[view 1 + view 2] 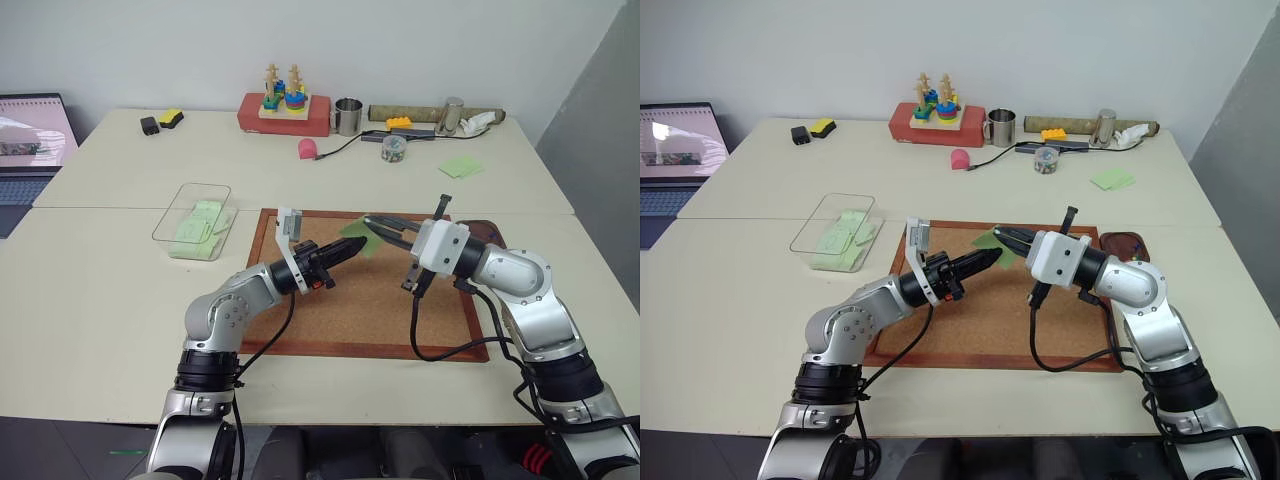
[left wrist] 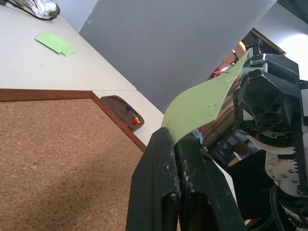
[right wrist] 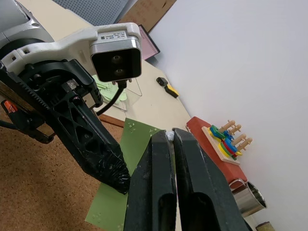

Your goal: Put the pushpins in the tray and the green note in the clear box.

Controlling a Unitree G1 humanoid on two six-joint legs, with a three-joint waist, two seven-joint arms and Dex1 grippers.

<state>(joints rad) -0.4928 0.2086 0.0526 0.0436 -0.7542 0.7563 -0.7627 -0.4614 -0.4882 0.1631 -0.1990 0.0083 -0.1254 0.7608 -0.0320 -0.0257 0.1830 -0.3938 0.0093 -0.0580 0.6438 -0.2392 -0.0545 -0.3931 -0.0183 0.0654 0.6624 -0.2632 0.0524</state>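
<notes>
Paper-thin green note (image 2: pixel 202 108) bows limply, pinched between left gripper (image 1: pixel 352 249) and right gripper (image 1: pixel 372 223); needs edge-pinching, gently.

Corkboard (image 1: pixel 330 310): 1. Clear box (image 1: pixel 186 203): 1. Brown tray (image 2: pixel 122 111): 1. Held green note (image 2: pixel 204 108): 1. Laptop (image 1: pixel 28 145): 1. Metal mug (image 1: pixel 347 116): 1. Grippers: 2.

The cream desk (image 1: pixel 110 300) carries the corkboard (image 1: pixel 360 310), the clear box (image 1: pixel 190 212) (green slips inside), the tray (image 1: pixel 484 232), and far-edge clutter.
</notes>
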